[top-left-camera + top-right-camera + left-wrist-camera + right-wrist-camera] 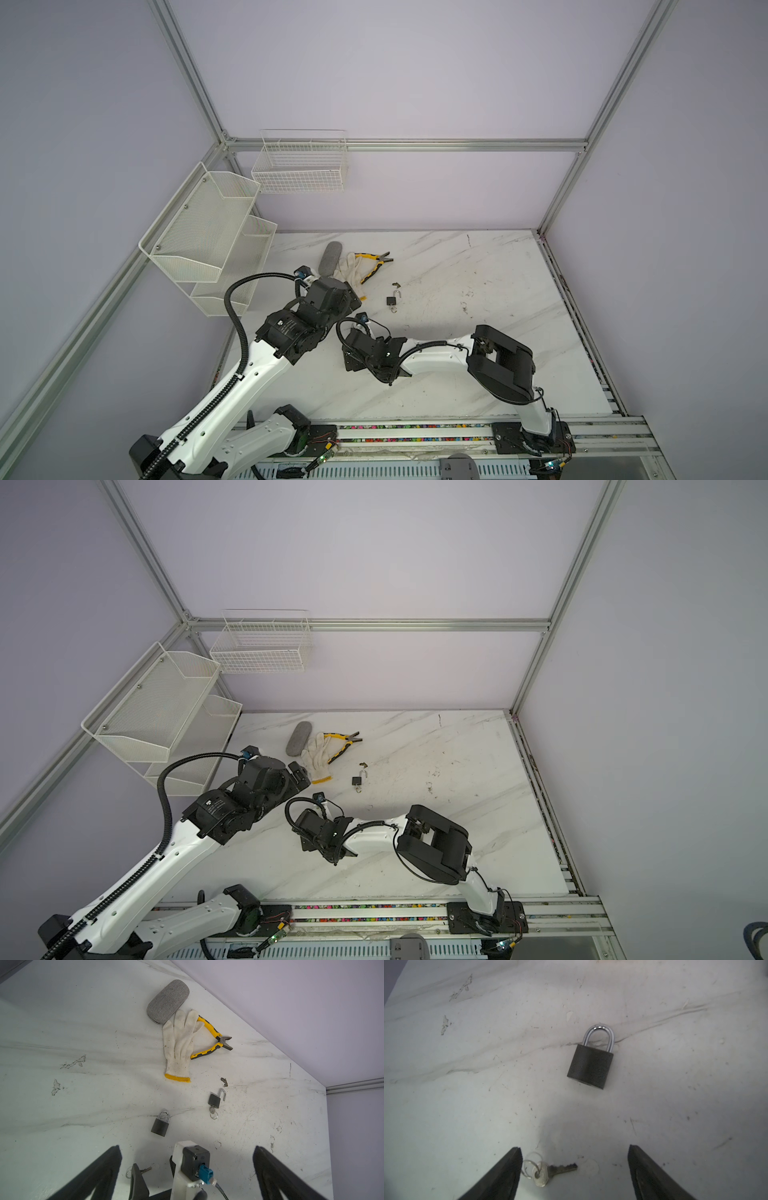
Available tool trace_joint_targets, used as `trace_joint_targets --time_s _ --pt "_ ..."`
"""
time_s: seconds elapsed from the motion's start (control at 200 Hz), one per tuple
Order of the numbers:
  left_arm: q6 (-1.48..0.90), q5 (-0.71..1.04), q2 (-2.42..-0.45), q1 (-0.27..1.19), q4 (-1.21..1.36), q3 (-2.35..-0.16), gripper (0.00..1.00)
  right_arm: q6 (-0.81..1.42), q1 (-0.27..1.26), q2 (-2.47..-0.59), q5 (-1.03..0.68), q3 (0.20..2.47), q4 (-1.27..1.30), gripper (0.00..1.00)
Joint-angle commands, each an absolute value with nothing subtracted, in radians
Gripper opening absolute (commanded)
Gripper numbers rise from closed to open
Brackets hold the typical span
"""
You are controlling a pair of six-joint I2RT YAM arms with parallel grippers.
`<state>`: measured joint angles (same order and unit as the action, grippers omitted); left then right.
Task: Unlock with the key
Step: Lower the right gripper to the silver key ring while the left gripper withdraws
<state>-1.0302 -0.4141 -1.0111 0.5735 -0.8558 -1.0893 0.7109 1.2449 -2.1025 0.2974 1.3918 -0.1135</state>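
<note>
The right fingers point(500, 1178) stand wide apart and low over the white marbled surface point(467, 1095), clamped on nothing. The loose key point(550, 1171) lies flat on the surface between them, its ring just beside one finger and its blade pointing toward the other. Beyond the fingertips lies the shut padlock point(591, 1064), dark-bodied, its steel shackle closed, well apart from the key and flat on the surface. The left fingers point(99, 1172) are also spread fully and hold nothing; the left wrist view looks past them and over the right wrist's camera mount point(193, 1163) at the same shut padlock and key. Farther off lies a second padlock point(214, 1100), its shackle swung open and a ringed key in its base; it shows in both top views point(391, 300). Beyond it a white glove point(178, 1047) lies partly over the yellow-handled pliers point(209, 1043), touching a grey fabric case point(168, 1001). Two white wire racks point(208, 232) hang on the wall at the left.
</note>
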Motion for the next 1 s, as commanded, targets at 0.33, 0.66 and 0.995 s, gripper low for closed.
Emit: trace_joint_targets --time_s 0.33,0.66,0.995 --pt "-1.051 -0.422 -0.972 0.564 -0.861 -1.18 1.0 0.738 1.297 -2.195 0.471 1.511 -0.334 0.85" --pt "-1.051 -0.416 -0.969 0.564 -0.83 -1.15 1.0 0.73 1.317 -2.13 0.506 1.438 -0.462 0.87" --pt "-1.062 -0.402 -0.968 0.565 -0.8 -1.15 1.0 0.641 1.31 -1.956 0.527 1.288 -0.464 0.88"
